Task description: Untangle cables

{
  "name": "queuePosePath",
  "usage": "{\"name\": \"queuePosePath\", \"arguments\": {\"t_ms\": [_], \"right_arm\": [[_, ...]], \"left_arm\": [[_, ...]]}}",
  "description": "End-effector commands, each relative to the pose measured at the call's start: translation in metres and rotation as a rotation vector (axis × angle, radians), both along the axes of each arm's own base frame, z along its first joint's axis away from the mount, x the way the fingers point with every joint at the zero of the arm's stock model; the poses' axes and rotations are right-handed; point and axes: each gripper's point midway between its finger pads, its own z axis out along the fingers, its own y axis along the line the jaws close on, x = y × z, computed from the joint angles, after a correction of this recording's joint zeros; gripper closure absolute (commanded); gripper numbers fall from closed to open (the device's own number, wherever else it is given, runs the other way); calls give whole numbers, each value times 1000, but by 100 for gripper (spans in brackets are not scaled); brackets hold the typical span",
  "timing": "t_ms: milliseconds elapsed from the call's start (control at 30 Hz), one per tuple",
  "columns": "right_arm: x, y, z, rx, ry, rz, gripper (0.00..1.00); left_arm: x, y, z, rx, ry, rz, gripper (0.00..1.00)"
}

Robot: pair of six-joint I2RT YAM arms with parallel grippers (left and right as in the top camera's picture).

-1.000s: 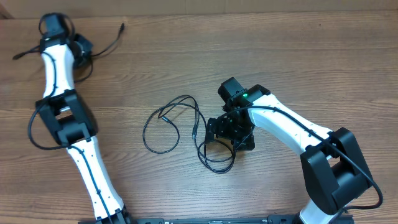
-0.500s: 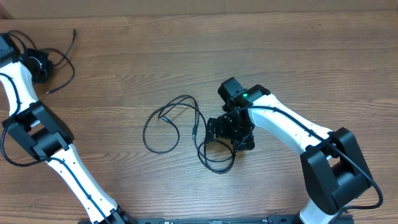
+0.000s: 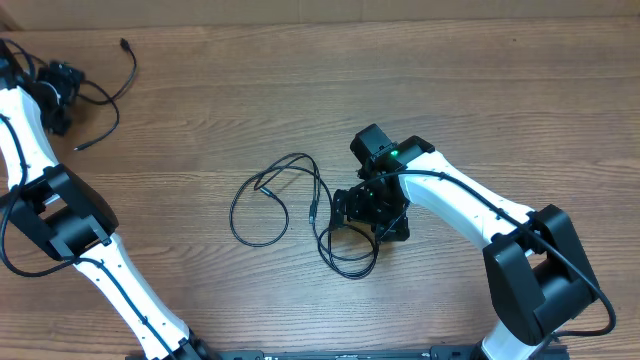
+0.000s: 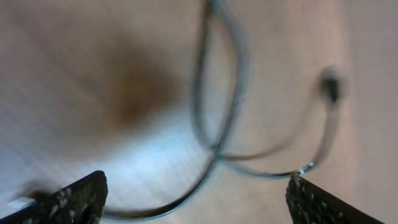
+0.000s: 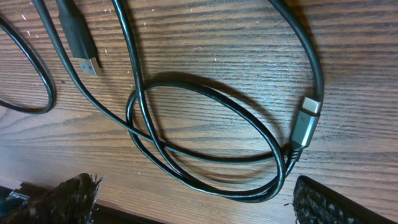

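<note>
One black cable [image 3: 112, 88] lies loose at the far left of the table, one plug end [image 3: 123, 44] pointing up. My left gripper [image 3: 62, 88] is over it, open. In the blurred left wrist view its strand [image 4: 231, 99] curves between the wide-apart fingertips [image 4: 81, 196], and the left gripper [image 4: 196, 200] holds nothing. Two more tangled cables [image 3: 268, 205] lie in loops at the table's middle. My right gripper [image 3: 368, 222] hovers open above their right-hand loops [image 3: 347, 255]. The right wrist view shows overlapping loops [image 5: 205, 140], a USB-A plug [image 5: 82, 45] and a grey USB-C plug [image 5: 306, 124] ahead of the right gripper [image 5: 196, 200].
The wooden table [image 3: 480, 90] stretches bare to the back right. The left arm's white links [image 3: 60, 215] cross the left edge, and the right arm's links [image 3: 470, 215] run from the front right corner.
The left arm has swung to the far left corner carrying a cable, and its jaws have opened, leaving that cable loose on the table. The right arm and middle cables have not moved.
</note>
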Motion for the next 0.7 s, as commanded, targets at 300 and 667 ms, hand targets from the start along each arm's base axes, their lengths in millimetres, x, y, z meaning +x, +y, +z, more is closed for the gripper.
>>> {"name": "queuePosePath", "arguments": {"t_ms": [300,667], "right_arm": [[0,2,4,8,-28,19,0],[0,2,4,8,-27,19,0]], "left_arm": [[-61,29,-15,333,374,-176,21],[-67,19,-31,330,427,-286,77]]}}
